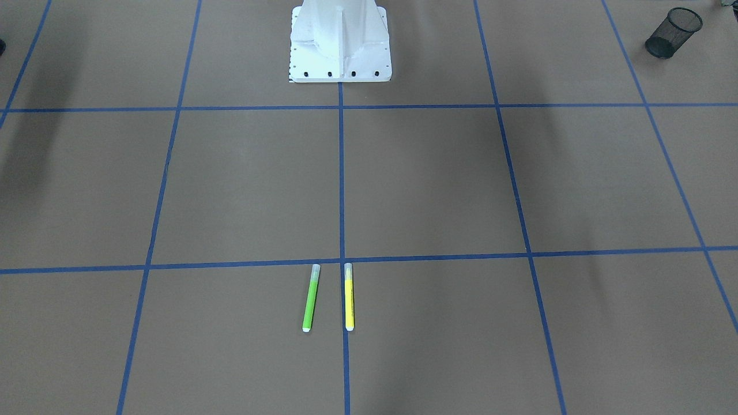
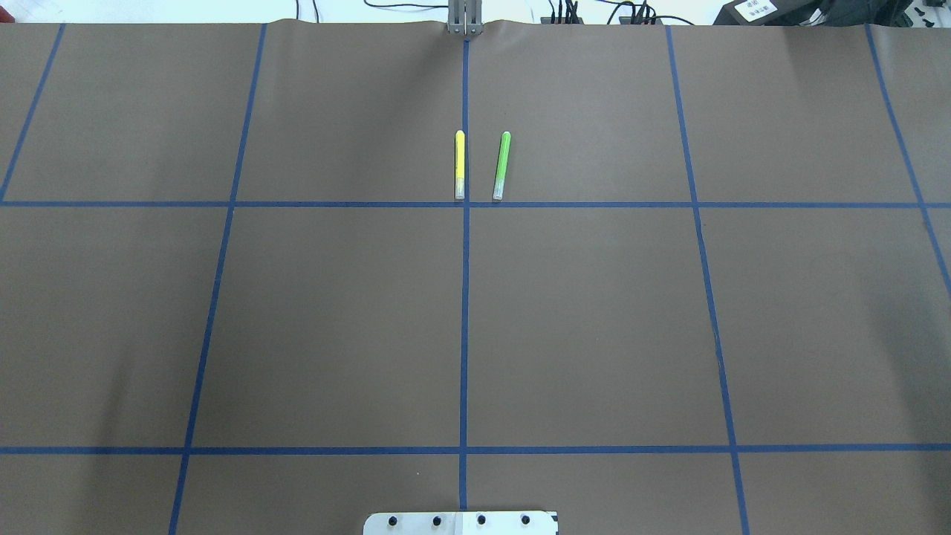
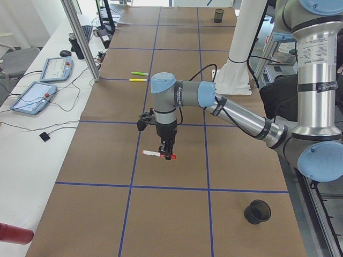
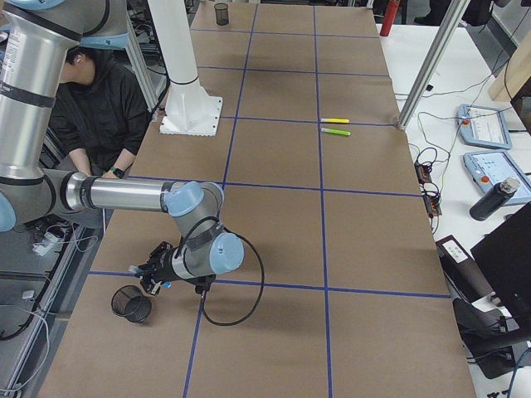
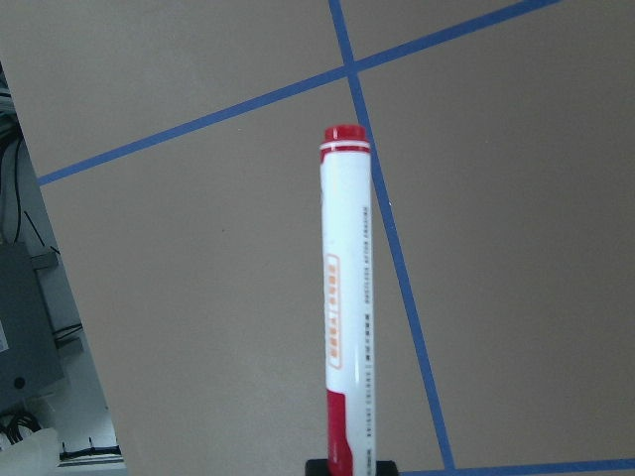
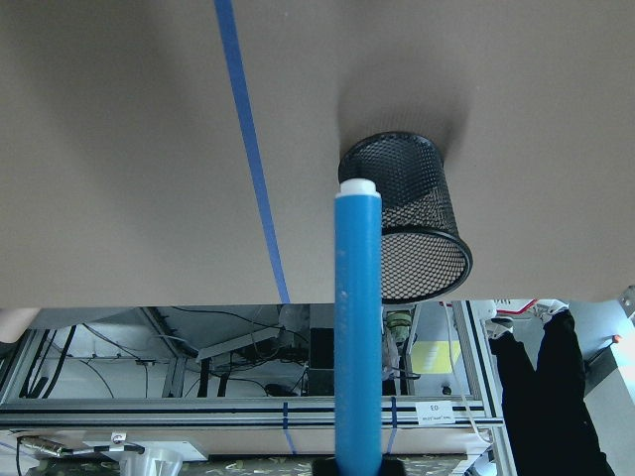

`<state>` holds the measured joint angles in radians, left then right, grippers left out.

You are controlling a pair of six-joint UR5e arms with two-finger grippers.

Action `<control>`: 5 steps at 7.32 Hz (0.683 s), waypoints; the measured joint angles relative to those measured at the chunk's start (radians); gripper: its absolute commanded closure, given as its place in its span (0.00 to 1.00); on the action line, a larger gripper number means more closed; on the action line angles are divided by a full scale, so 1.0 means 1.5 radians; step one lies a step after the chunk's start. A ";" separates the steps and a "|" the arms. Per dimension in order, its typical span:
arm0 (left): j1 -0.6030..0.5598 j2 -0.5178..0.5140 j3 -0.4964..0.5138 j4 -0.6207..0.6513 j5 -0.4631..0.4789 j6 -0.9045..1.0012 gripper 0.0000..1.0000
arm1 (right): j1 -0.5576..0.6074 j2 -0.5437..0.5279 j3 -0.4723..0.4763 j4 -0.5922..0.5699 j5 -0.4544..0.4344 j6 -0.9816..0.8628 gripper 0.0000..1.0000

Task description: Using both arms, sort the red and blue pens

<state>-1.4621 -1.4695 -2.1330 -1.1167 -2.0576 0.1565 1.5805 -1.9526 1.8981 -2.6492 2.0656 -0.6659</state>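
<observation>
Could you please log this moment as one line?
left gripper: shut on red pen | right gripper: shut on blue pen near cup | green marker, yellow marker: on table

Red pen (image 5: 344, 297): white body, red cap, small red end. Pinched at the cap by the left gripper (image 3: 168, 151), lying flat in the air well above the brown table. Blue pen (image 6: 357, 327): blue body, white end, pinched by the right gripper (image 4: 153, 279), white end near a black mesh cup (image 6: 412, 213). Left arm (image 3: 236, 112) and right arm (image 4: 124, 195): grey and silver, pale blue joints, both held well above the table.
</observation>
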 measured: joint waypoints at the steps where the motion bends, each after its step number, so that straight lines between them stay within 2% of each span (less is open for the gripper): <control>1: 0.000 -0.001 0.000 0.000 -0.011 0.000 1.00 | 0.002 -0.020 -0.009 0.000 0.001 -0.011 1.00; 5: 0.003 -0.004 -0.001 -0.001 -0.030 -0.004 1.00 | 0.005 -0.038 -0.069 0.001 0.002 -0.024 1.00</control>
<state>-1.4576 -1.4763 -2.1349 -1.1187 -2.1020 0.1502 1.5873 -2.0102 1.7941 -2.6481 2.0682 -0.7016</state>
